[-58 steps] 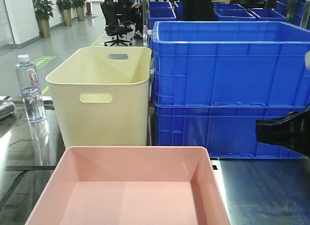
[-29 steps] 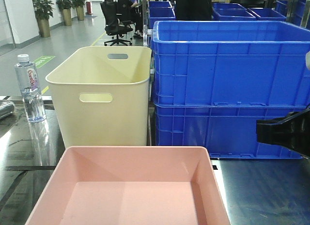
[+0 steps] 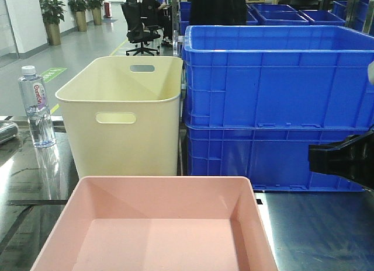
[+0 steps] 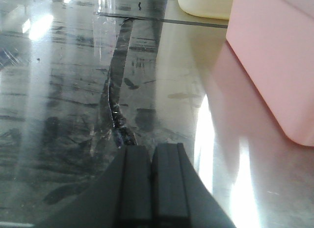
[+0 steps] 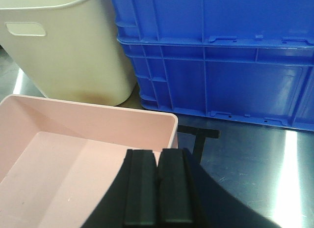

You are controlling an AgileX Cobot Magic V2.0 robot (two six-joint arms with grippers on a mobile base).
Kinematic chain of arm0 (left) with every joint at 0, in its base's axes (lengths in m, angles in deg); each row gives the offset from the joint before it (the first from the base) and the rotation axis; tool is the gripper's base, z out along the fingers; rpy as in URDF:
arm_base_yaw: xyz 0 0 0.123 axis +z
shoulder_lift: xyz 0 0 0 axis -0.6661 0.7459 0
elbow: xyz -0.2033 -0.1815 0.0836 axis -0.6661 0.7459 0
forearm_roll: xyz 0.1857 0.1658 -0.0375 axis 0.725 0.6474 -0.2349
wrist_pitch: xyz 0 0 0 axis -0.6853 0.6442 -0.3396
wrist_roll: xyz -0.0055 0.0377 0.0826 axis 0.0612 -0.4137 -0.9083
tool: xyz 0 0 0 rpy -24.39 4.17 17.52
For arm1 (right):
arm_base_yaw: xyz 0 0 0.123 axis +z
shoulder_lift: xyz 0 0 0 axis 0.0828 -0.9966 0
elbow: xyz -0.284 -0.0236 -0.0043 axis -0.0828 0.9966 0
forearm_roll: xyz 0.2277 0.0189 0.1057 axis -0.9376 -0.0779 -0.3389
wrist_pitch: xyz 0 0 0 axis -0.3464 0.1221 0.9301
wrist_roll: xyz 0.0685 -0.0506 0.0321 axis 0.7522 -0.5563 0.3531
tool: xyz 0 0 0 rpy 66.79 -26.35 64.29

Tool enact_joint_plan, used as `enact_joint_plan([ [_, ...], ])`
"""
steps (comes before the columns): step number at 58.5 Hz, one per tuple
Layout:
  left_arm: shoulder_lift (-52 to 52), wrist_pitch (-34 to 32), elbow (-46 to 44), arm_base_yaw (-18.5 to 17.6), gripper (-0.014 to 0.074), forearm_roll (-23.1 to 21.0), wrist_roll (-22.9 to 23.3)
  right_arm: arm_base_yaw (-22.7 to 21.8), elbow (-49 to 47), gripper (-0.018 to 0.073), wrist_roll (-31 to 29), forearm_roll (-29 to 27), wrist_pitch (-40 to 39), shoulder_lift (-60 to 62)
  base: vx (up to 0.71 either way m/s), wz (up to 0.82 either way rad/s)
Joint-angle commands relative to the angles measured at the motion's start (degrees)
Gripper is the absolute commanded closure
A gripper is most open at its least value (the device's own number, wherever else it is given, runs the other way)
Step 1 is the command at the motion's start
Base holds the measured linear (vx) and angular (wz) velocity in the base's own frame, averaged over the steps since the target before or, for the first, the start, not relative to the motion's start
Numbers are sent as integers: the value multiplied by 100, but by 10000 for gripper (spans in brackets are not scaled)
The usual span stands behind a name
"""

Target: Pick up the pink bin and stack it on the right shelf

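Pink bin (image 3: pixel 158 224) sits nearest on the bench (image 3: pixel 315 230), at centre. Behind it, on the left: cream bin (image 3: pixel 120 116). Just right of the cream bin: two crates stacked, upper crate (image 3: pixel 277 75) on lower crate (image 3: pixel 274 160). Water bottle (image 3: pixel 36 107) stands upright at far left, apart from the cream bin. Left hand (image 4: pixel 151 184) low over bare bench, left of the pink bin's wall. Right hand (image 5: pixel 158 188) at the pink bin's far right corner, before the lower crate. Office chair (image 3: pixel 139 27) and potted plants (image 3: pixel 52 20) far behind.
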Motion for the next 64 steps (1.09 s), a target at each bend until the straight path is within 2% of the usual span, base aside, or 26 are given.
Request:
enact_joint_plan([
  [1, 69, -296, 86, 0, 604, -82, 80, 8, -170, 571, -59, 75, -445, 152, 0, 0],
  [5, 69, -296, 86, 0, 604, -82, 80, 8, -117, 571, -114, 162, -419, 313, 0, 0],
  [10, 69, -302, 86, 0, 604, -81, 80, -112, 384, 571, -348, 399, -776, 907, 0, 0],
  [23, 69, -302, 86, 0, 604, -81, 80, -1587, 3005, 571, -341, 466, -1916, 3118, 0, 0],
  [30, 69, -302, 86, 0, 604, -81, 80, -2047, 4274, 571, -341, 628, -1992, 4153, 0, 0],
  [42, 69, -302, 86, 0, 604, -81, 80, -2105, 5884, 571, -341, 653, -2064, 5428, 0, 0],
  [52, 69, -302, 86, 0, 604, -81, 80, -2105, 6834, 571, -358, 719, -2755, 6102, 0, 0],
  [64, 83, -306, 86, 0, 604, -81, 80, -2100, 6890, 571, -358, 665, -2179, 5989, 0, 0],
])
